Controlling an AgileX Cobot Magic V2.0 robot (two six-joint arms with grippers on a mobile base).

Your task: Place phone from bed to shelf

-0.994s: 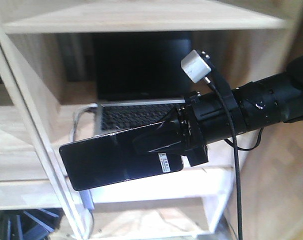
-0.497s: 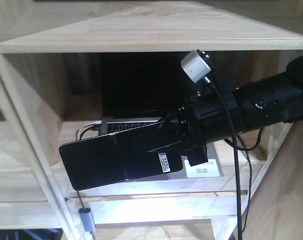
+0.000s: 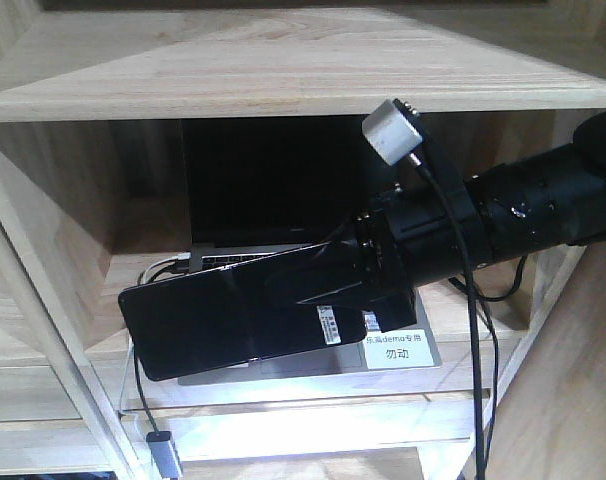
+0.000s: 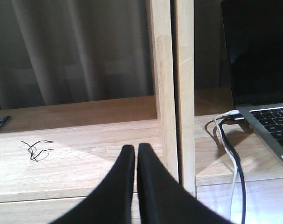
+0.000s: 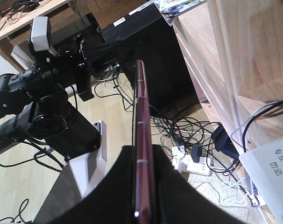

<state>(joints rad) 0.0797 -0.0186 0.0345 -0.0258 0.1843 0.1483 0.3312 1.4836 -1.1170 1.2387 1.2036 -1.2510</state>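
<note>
right gripper (image 3: 283,288) is clamping the phone (image 3: 203,325), its long axis jutting past the fingertips, the shelf (image 3: 283,60) lying alongside.

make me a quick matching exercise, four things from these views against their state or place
Things:
1 phone
2 laptop
3 left gripper
4 paper label

States or places:
a shut, holding nothing
b open, inside the shelf
c clamped in the right gripper
d white with printed characters, at the laptop's front corner

Pairs: 1-c, 2-b, 3-a, 4-d
</note>
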